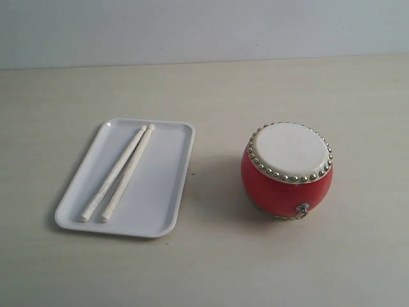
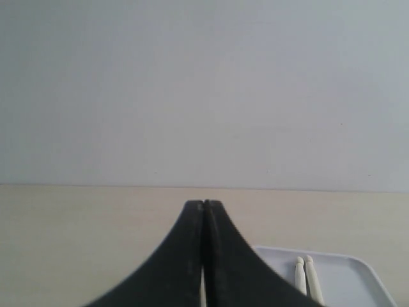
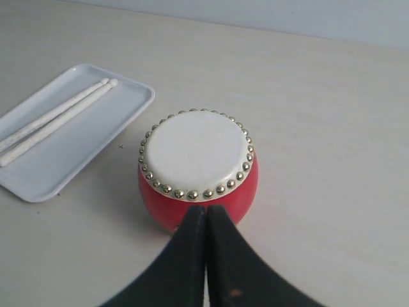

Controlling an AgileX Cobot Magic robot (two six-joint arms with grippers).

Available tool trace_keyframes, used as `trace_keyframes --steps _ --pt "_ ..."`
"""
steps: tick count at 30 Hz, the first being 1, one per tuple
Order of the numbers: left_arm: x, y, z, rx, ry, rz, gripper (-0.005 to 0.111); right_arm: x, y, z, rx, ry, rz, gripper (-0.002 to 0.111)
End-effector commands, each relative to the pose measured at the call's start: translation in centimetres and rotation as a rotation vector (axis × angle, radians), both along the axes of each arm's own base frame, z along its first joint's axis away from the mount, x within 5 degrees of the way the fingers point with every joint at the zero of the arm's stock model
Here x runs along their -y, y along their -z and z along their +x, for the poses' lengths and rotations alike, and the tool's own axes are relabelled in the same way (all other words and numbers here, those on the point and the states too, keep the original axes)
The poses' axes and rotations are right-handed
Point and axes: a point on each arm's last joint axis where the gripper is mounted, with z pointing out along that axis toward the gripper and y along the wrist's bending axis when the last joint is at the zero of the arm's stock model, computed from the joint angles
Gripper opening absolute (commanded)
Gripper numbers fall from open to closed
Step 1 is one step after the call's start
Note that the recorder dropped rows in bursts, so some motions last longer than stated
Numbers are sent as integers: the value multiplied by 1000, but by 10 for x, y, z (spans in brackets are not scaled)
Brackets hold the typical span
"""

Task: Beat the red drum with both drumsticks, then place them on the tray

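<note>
The red drum (image 1: 286, 171) stands upright on the table right of centre, its cream skin ringed by brass studs; the right wrist view shows the drum (image 3: 198, 169) just beyond my right gripper (image 3: 206, 207), which is shut and empty. Both drumsticks (image 1: 119, 173) lie side by side on the white tray (image 1: 167, 185) at the left, tips toward the far end. The left wrist view shows my left gripper (image 2: 204, 202) shut and empty, with the tray's corner (image 2: 361, 281) and the drumstick tips (image 2: 305, 275) off to one side. Neither arm appears in the exterior view.
A pale wooden table (image 1: 211, 268) spreads under everything, meeting a plain light wall (image 1: 204, 25) at the back. A gap of bare table separates tray and drum.
</note>
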Motion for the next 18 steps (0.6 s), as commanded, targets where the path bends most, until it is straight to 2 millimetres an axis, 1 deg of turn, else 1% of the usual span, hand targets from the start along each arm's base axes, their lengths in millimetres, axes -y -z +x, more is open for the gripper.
trace_keyframes --steps 1,4,6,8,9,14,18 --pt "0 1 0 2 1 -7 0 11 -3 -1 62 70 1 0" --pt "0 1 0 2 1 -5 0 21 -4 1 173 207 69 0" --pt "0 1 0 2 1 -5 0 24 0 3 293 268 135 0" --pt "0 1 0 2 1 -5 0 26 11 3 374 305 160 0" --pt "0 1 0 2 1 -5 0 28 21 2 402 338 162 0" --pt "0 1 0 2 1 -5 0 36 59 -5 397 449 163 0" --pt "0 1 0 2 1 -5 0 39 86 -12 399 491 179 0"
